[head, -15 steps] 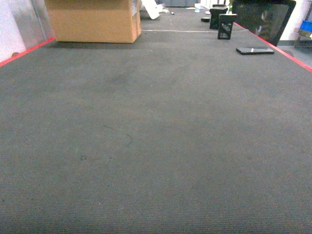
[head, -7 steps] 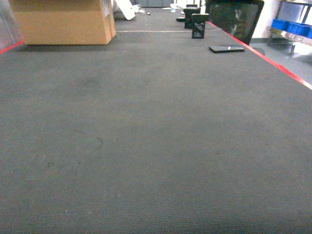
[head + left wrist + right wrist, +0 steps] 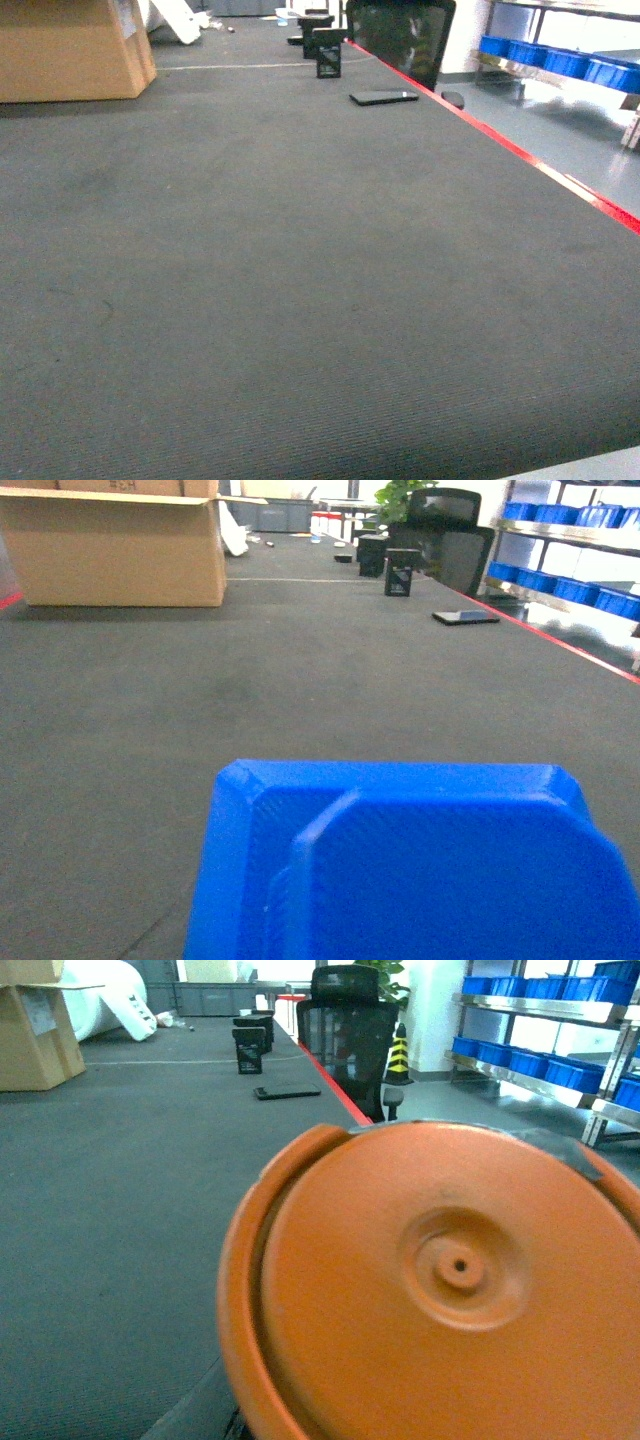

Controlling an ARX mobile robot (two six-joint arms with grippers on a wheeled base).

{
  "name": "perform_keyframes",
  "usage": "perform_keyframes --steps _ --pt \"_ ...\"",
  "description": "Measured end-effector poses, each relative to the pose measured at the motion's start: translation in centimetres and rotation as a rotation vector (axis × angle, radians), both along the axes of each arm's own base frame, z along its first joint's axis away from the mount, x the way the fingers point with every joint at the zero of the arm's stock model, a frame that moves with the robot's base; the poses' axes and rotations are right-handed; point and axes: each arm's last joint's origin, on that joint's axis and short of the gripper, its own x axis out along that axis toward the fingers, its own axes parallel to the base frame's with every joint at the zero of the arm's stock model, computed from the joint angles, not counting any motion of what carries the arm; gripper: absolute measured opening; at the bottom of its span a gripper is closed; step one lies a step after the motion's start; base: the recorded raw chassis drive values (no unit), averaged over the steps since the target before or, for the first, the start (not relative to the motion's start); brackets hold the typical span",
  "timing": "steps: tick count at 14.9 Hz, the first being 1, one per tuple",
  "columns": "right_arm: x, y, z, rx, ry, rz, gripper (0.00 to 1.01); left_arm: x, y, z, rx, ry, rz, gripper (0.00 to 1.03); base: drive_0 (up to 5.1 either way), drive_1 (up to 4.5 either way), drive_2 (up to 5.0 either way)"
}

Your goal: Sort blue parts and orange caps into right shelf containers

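the blue part [image 3: 420,870] fills the bottom of the left wrist view, its long axis running left to right across the frame, the angled top face tilting toward the camera, lower edge cut off by the frame. the left hand itself is hidden behind it, so whether it is clenched on the part cannot be told. over in the right wrist view the orange cap [image 3: 440,1290] takes up the lower right, its round face turned at the camera with a small raised hub in the middle, bottom and right edge cropped; no fingers show there either, so the right hand's grip cannot be told.

the head view shows neither hand, just the dark grey carpeted tabletop [image 3: 280,280] stretching away, edged by a red line [image 3: 500,145] running from top centre to the right edge. upper left of the frame, a cardboard box [image 3: 70,50]. top centre, a black mesh chair [image 3: 400,35], a flat black slab [image 3: 383,97] lying on the carpet in front of it, and small black stands [image 3: 328,52] behind. upper right, the right shelf containers [image 3: 560,58] sit in a row on a metal rack, far off and blurry; in the right wrist view more of them [image 3: 530,1055] line the shelves.
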Motion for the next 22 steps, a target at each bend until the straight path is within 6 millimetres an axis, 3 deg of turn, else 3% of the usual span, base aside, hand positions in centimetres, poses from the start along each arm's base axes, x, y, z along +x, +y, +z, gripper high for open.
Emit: perform_keyframes --steps 22 --pt "0.00 0.00 0.00 0.000 0.000 0.000 0.44 0.00 0.00 0.00 0.000 0.000 0.000 0.42 -1.7 -1.71 -1.7"
